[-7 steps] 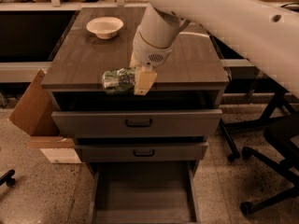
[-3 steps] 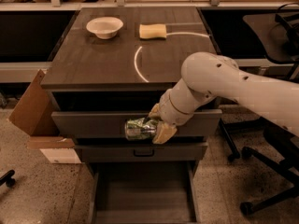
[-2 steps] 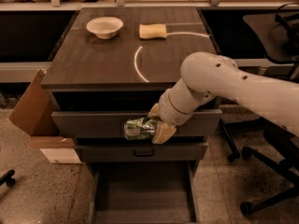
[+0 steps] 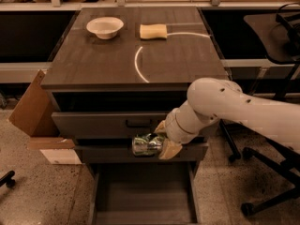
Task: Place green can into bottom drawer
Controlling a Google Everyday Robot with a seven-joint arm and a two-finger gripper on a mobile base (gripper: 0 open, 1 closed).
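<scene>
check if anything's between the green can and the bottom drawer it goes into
Nothing visible does. The gripper, shut on the green can, hangs before the middle drawer; the open bottom drawer lies just below.

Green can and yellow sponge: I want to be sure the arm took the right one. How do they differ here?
The green can is clamped in the gripper, in front of the middle drawer above the open bottom drawer; the yellow sponge lies free on the cabinet top. The green can is a shiny green-and-white cylinder; the yellow sponge a plain block. Both lie lengthwise across the view.
</scene>
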